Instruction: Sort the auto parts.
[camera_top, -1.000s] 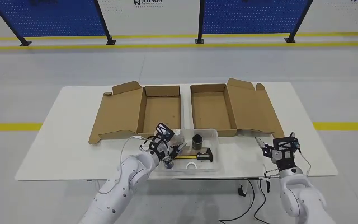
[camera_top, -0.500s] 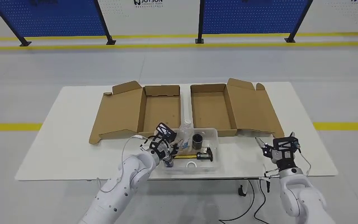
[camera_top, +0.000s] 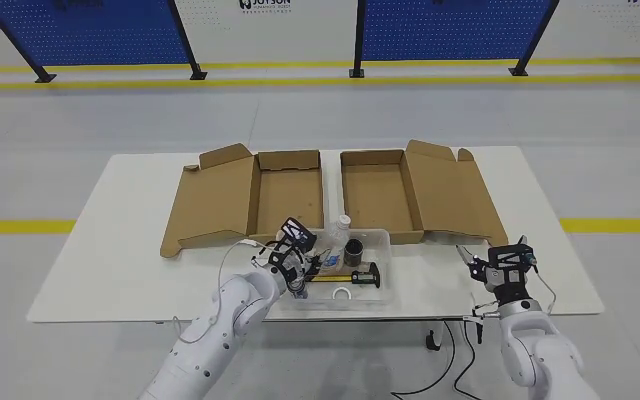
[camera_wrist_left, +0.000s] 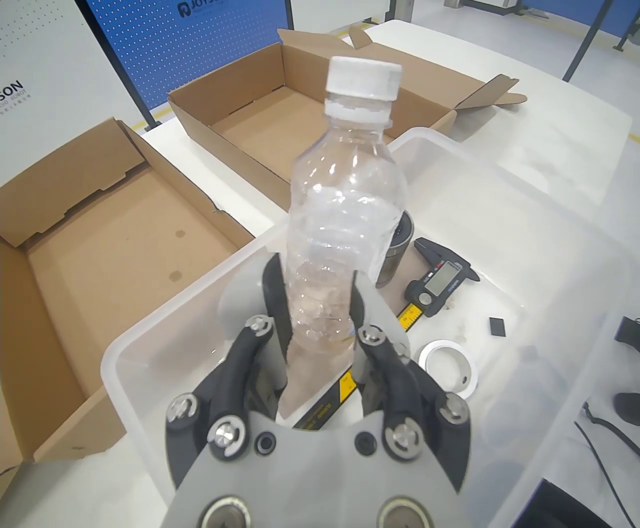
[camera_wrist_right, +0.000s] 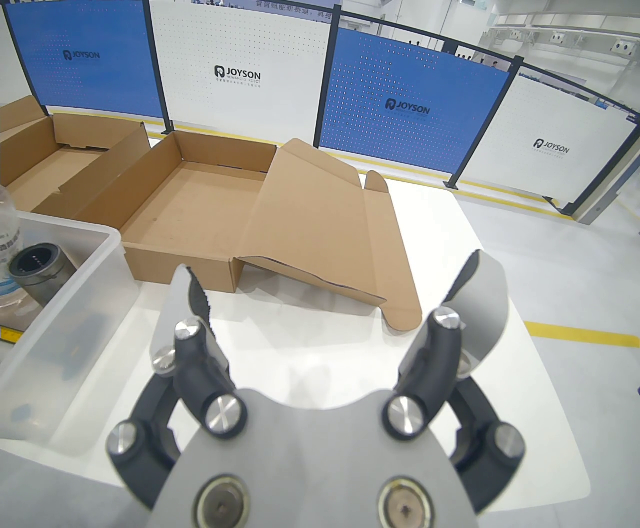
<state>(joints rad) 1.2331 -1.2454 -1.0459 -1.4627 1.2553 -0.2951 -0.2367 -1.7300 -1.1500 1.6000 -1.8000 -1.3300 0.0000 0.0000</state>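
**Empty bottle pinched low, over the bin**

The left jaws are closed on the lower body of a clear plastic bottle, one finger pad on each side just above its base. The bottle stands nearly upright in the grip, its white cap leaning slightly away from the wrist. It looks empty, so it should be very light, but the wall is thin and ribbed. A hard squeeze would probably buckle it, and the smooth plastic could slip or swing about the pinch point. The base and the shoulder under the cap are likely the stiffest places to hold it. The present low hold leaves a tall, top-heavy length above the pads, which calls for a slow carry.

The left arm reaches in from the near left corner of the clear plastic bin, with the wrist low over the bin's near wall and the bottle over its left half, apparently clear of the floor. The right jaws are spread wide with nothing between them, hovering over the table near its front right edge, well apart from the bin.

On the bin floor beyond the bottle lie a dark metal cylinder, a digital caliper, a white ring and a small black square.

Farther back sit two open cardboard boxes, the left box and the right box, side by side with their lids folded outward.
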